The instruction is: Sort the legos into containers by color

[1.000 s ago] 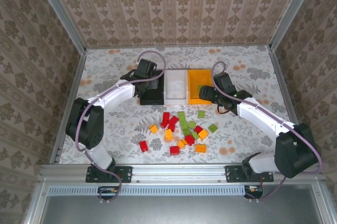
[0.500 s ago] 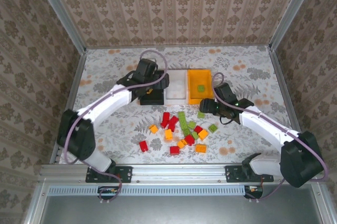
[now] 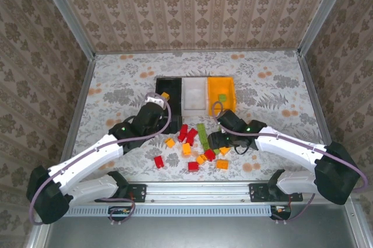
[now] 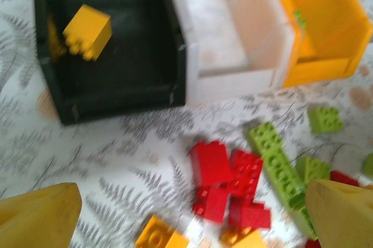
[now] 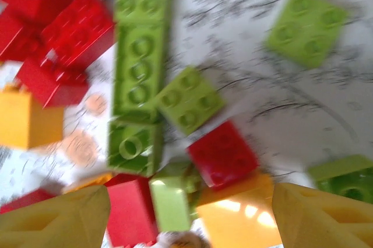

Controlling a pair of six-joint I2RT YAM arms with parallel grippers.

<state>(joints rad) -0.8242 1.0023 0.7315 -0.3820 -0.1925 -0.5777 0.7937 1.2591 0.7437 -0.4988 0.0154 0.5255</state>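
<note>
The legos (image 3: 198, 146) lie in a loose pile of red, orange and green bricks in front of three containers: a black bin (image 3: 158, 87), a white bin (image 3: 194, 108) and an orange bin (image 3: 232, 93). One orange brick (image 4: 87, 31) lies in the black bin (image 4: 116, 93), and a green brick (image 3: 222, 97) lies in the orange bin. My left gripper (image 4: 189, 219) hangs open over the pile's left side, above red bricks (image 4: 230, 184). My right gripper (image 5: 189, 219) is open low over the pile's middle, with a green brick (image 5: 172, 204), a red brick (image 5: 221, 154) and an orange brick (image 5: 239, 213) beneath it.
The white bin (image 4: 233, 79) stands between the other two, all touching in a row. A long green brick (image 4: 277, 166) lies beside the red ones. Patterned walls close the table at the back and both sides.
My left gripper opened over the black bin, left the orange brick in it and drew back to the pile. My right gripper moved from the orange bin down over the pile.
</note>
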